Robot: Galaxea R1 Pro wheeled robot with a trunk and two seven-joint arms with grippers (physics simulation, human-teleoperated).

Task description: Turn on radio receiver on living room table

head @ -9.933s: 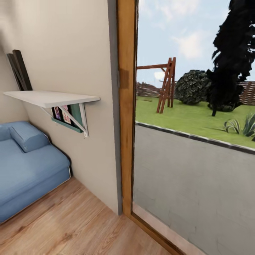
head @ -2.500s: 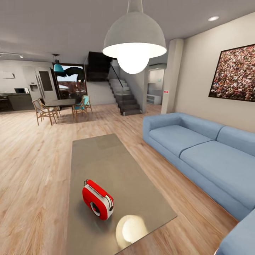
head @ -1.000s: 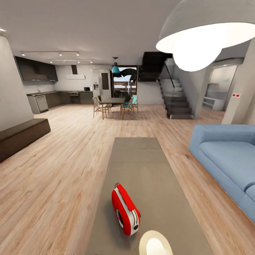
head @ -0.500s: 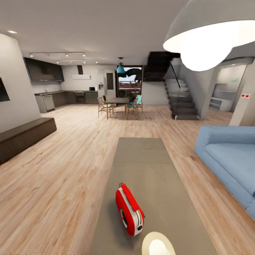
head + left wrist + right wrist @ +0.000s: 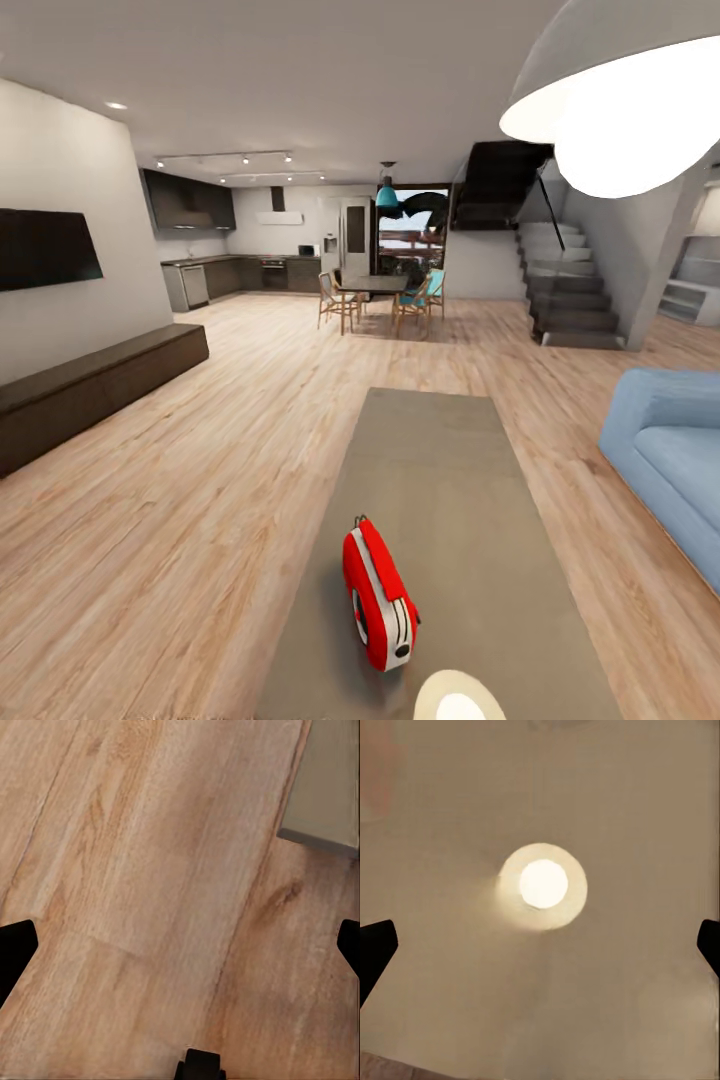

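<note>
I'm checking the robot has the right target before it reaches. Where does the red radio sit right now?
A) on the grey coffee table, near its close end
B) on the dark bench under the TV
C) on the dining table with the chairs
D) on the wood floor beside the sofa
A: the radio stands upright on the grey table, near its close end in the head view.

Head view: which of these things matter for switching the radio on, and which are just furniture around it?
For the job:
radio, standing on the table
table

Just around:
sofa
TV
bench
pendant lamp
dining table with chairs
stairs
kitchen
</note>
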